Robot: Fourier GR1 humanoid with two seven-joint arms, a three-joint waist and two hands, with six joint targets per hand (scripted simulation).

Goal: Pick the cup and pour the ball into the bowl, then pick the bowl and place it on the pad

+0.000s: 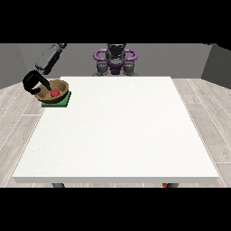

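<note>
Upper left: bowl [53, 91] with ball [55, 93] sits on pad [57, 101]. Hand [34, 83] curls round rim (near table [117, 135] edge). Let go straight, no tipping.

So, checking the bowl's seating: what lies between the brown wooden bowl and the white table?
In the front view, the flat green pad lies between the brown wooden bowl and the white table.

There are no words, numbers, labels or signs to read anywhere here. The white table [117, 131] has nothing written on it. The brown bowl [53, 91] and the green pad [57, 102] under it have no writing either. The robot [115, 57] shows no name or number.
</note>
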